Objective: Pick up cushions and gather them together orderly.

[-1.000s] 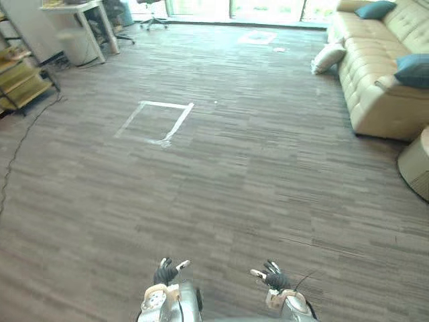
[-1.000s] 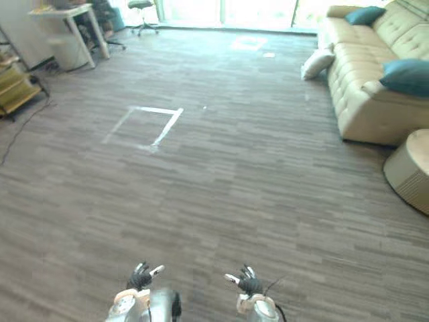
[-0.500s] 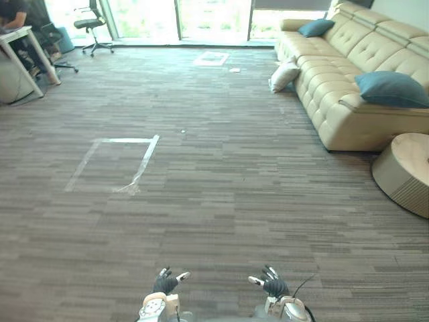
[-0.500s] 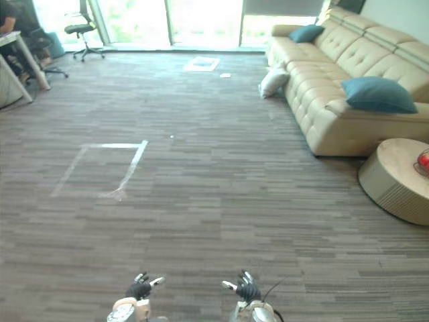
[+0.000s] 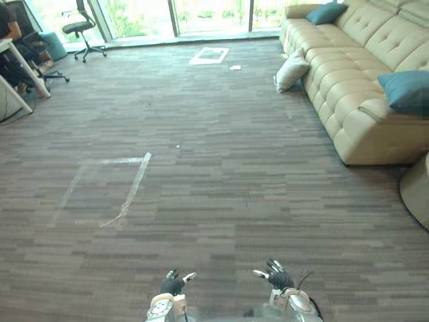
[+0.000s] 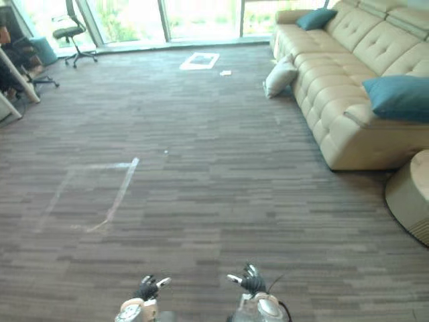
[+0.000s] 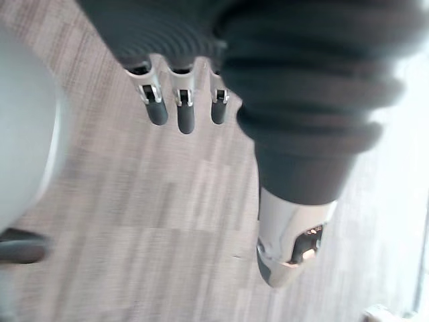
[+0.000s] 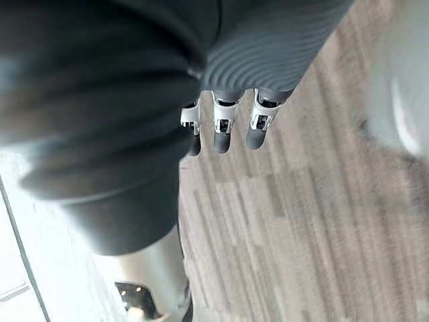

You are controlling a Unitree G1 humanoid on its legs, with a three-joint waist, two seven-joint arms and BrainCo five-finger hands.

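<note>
On the carpeted floor of an open lounge, the left robot hand and the right robot hand hang low, fingers loosely spread and holding nothing. Well ahead of the right robot hand and off to its right, a cream cushion leans on the floor against a beige sofa. A near teal cushion lies on the closest seat, a far teal cushion at the sofa's other end. The three lie well apart, so the gathering appears not yet begun: each has yet to be reached, lifted and set beside the others.
</note>
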